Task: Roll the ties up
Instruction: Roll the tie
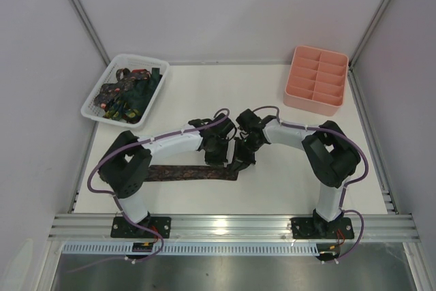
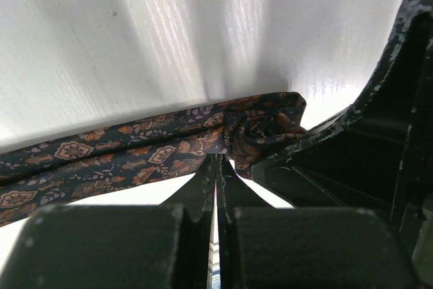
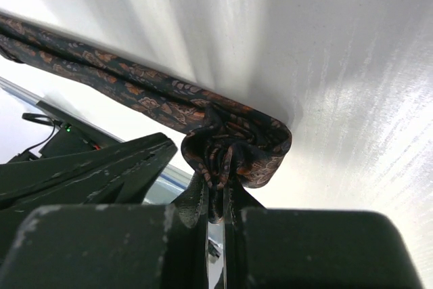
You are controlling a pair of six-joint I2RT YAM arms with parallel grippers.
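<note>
**A:** What does the overhead view give that the wrist cameras don't?

**B:** The whole layout. The brown tie (image 1: 184,173) lies flat on the table (image 1: 286,175) near the front edge, with its long axis running left to right. Its left stretch is straight and its right end sits under the grippers. Both arms fold inward at the elbows, so the left gripper (image 1: 218,160) and the right gripper (image 1: 240,163) come together over that end. A white basket (image 1: 99,84) at the far left holds green ties (image 1: 129,93), and a pink tray (image 1: 310,103) stands at the far right. From up here I cannot tell how the jaws stand.

**A:** And the left wrist?

**B:** It gives the close detail. The tie comes in from the left and finishes in a small rolled end (image 2: 260,126). The left fingers are pressed together with only a slit between them, and their tips are at the tie's lower edge, just beside the roll. Whether they catch any cloth I cannot tell. The right gripper is a dark bulk on the right, against the roll.

**A:** The right wrist?

**B:** It shows the grip itself. The right fingers pinch a fold of the rolled end, and the rest of the tie runs off to the upper left. The left gripper lies low at the left, just beside the roll.
</note>
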